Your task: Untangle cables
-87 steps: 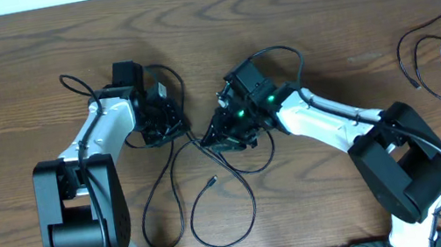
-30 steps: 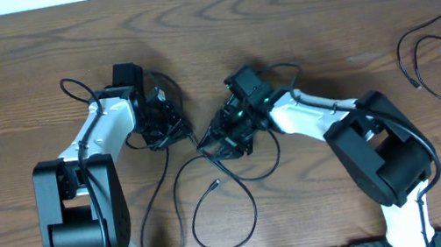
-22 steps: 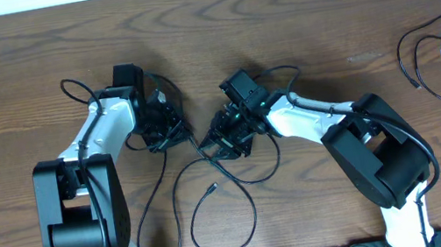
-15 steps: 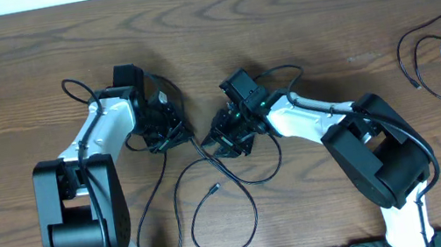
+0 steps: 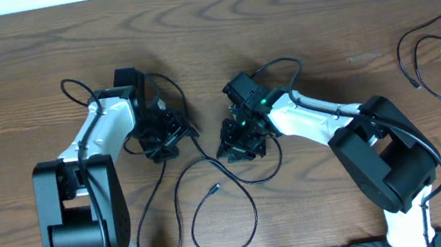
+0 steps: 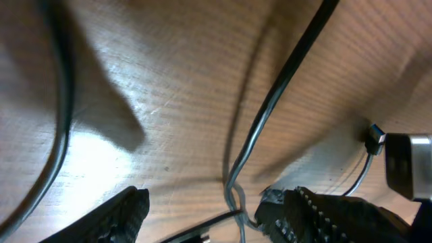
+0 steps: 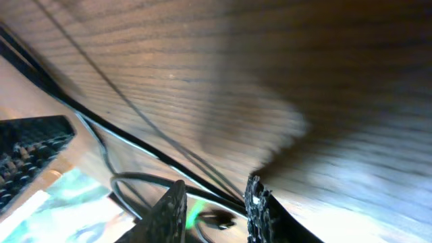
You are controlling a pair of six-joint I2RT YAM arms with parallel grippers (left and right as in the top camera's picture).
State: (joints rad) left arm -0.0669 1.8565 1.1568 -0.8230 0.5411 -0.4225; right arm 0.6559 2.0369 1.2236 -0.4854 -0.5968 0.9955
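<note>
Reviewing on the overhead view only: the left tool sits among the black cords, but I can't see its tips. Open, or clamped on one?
Observer: Open. The left wrist view shows the left tool with fingers wide apart, and one black cord running down into the gap.
Operator: And the right tool?
Observer: In the right wrist view the right tool has its fingers closer together yet apart, with thin black cords crossing the gap.

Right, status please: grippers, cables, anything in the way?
Left gripper open over black cable. Right gripper narrowly open, cable between. Cables crossed. No obstruction.
</note>
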